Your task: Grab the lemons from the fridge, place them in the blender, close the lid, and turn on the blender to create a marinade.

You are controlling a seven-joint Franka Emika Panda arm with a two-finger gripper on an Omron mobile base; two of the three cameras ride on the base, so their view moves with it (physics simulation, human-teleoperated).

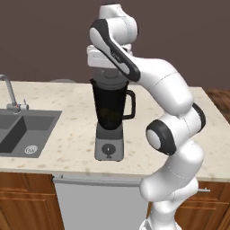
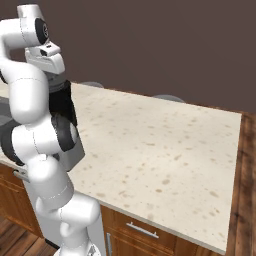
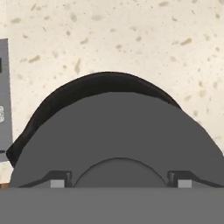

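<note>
- Lid (image 3: 118, 131): flat dark grey disc nearest the hand camera, seated over the blender (image 1: 110, 117) jar's mouth.
- Gripper (image 1: 107, 72): directly above the jar, fingertips straddling the lid's raised centre; grasping or released cannot be told.
- Handling, judged: lid rigid, light, smooth; best pinched at its central knob.
- Blender stands on the counter (image 1: 63, 117), right of the sink (image 1: 24, 130).
</note>
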